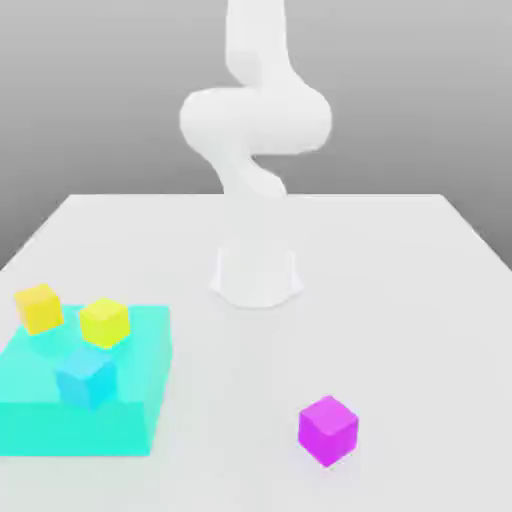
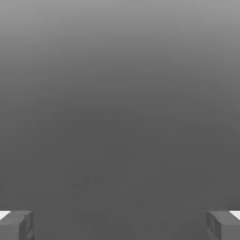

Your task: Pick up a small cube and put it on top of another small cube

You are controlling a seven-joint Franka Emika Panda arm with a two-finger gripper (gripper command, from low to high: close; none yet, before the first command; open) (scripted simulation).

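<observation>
Crowding: golden cube [image 1: 40, 309], cyan cube [image 1: 87, 378] | flank yellow cube [image 1: 105, 322]

The magenta cube [image 1: 328, 431] is sitting alone on the pale bench, toward the exterior view's right — showing an edge to the camera. The lemon-yellow cube [image 1: 105, 323] is resting on the turquoise block — plain-sided, lying between two other cubes.

Four cubes [image 1: 328, 431], one block [image 1: 75, 428].

No text, label, brand, number or sign can be read on anything here: the cubes [image 1: 328, 431], the turquoise block [image 1: 75, 428], the arm [image 1: 255, 120] and the worktop [image 1: 400, 300] are all plain.
</observation>
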